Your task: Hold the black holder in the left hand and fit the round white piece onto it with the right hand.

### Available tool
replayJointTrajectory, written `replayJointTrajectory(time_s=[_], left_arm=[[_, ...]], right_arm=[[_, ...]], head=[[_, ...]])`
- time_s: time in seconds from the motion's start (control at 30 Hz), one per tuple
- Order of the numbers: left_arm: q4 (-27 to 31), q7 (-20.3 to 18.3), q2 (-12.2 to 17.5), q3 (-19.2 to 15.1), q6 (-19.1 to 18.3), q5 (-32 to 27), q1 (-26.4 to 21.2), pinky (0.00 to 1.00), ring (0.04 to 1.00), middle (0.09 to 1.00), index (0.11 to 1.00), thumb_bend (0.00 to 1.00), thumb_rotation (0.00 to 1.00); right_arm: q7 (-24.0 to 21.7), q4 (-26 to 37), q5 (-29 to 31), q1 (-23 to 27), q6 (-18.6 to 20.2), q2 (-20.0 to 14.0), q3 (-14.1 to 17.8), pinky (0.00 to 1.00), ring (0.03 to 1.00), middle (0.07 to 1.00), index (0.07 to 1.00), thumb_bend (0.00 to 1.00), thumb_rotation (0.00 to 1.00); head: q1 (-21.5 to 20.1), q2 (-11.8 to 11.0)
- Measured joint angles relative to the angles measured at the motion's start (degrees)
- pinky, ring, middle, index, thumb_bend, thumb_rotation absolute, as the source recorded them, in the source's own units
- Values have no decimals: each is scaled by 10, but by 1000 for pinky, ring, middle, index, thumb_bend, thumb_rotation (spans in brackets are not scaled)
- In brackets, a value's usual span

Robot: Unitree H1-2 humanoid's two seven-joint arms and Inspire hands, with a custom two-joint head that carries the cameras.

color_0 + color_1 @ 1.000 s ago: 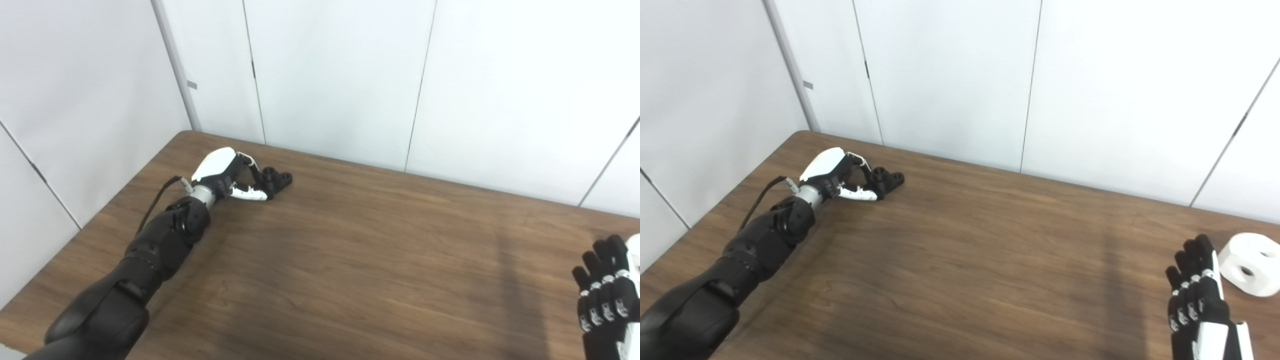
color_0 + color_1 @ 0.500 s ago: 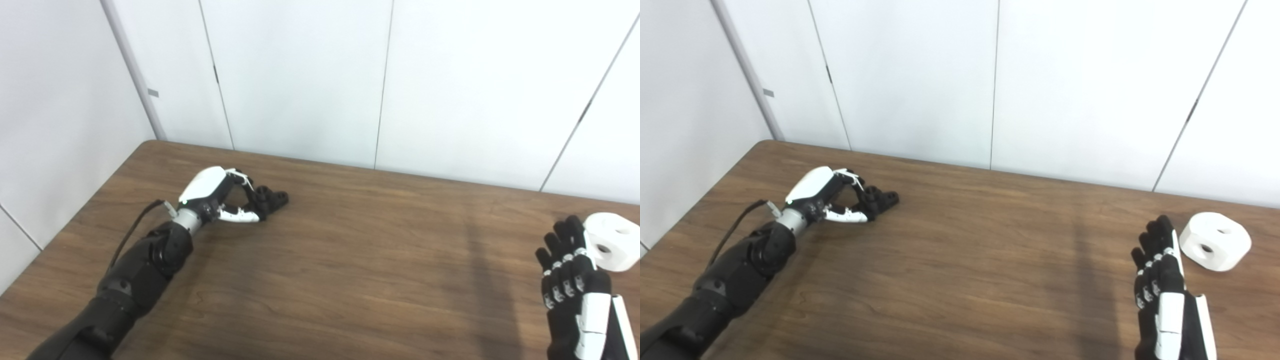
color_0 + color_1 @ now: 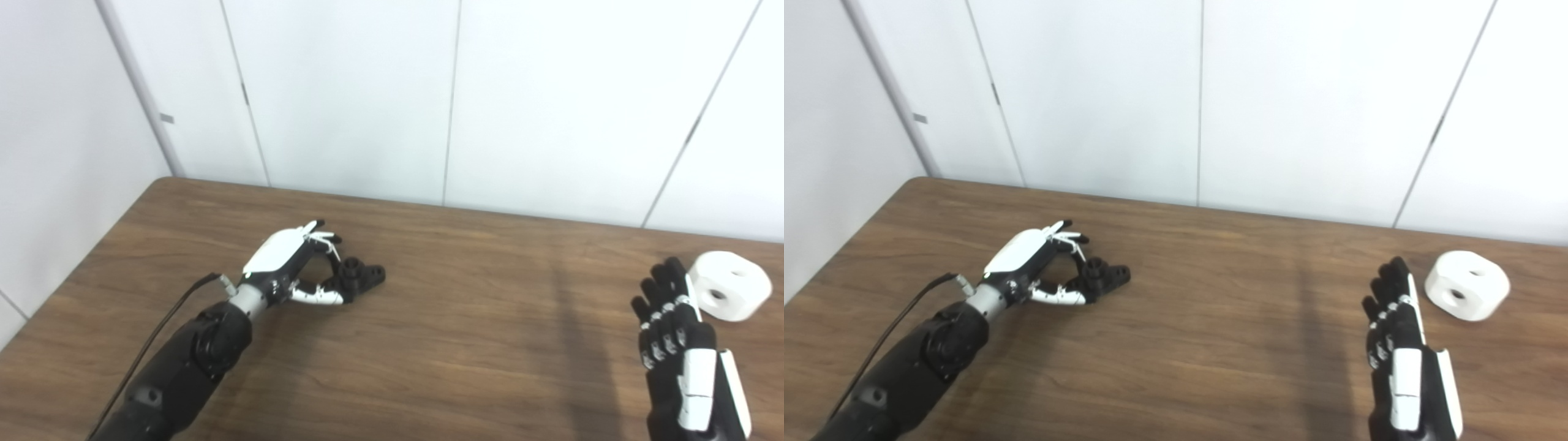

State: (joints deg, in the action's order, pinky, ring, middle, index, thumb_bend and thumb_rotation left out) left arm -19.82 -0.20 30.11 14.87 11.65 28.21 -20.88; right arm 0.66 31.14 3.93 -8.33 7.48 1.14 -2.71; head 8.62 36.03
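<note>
The left robot hand (image 3: 294, 266) seems clamped on the black holder (image 3: 362, 275) (resting on the surface (image 3: 465, 343)); the right robot hand (image 3: 1396, 331) is spread beside the white piece (image 3: 1467, 285).

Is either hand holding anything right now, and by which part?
The left hand pinches the black holder at its near end. The right hand holds nothing.

It looks like a lab or test room: a bare wood-grain table (image 3: 429, 343) stands in a corner of plain white wall panels (image 3: 343, 92), with nothing homely around.
</note>
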Motion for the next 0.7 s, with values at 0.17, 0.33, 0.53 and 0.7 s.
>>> replayJointTrajectory(time_s=[0.17, 0.33, 0.53, 0.7], left_arm=[[41, -27, -11, -1, -18, -1, 16, 1000, 1000, 866, 483, 523, 48], [82, -57, -13, 5, -23, -2, 31, 1000, 1000, 859, 483, 522, 46], [108, -75, -32, 19, -20, -7, 44, 1000, 1000, 851, 483, 522, 46], [126, -81, -46, 30, -20, -7, 52, 1000, 1000, 847, 482, 523, 47]], right_arm=[[0, 0, -1, 0, 0, 6, -5, 1000, 1000, 1000, 1000, 582, 940], [4, 0, -10, -1, 0, 16, -7, 1000, 1000, 1000, 1000, 608, 943], [13, 0, -27, -1, 0, 19, -8, 1000, 1000, 1000, 1000, 633, 957], [17, 2, -36, -3, 0, 22, -12, 1000, 1000, 1000, 1000, 609, 952]], head=[[-17, 5], [-35, 12], [-54, 18], [-74, 22]])
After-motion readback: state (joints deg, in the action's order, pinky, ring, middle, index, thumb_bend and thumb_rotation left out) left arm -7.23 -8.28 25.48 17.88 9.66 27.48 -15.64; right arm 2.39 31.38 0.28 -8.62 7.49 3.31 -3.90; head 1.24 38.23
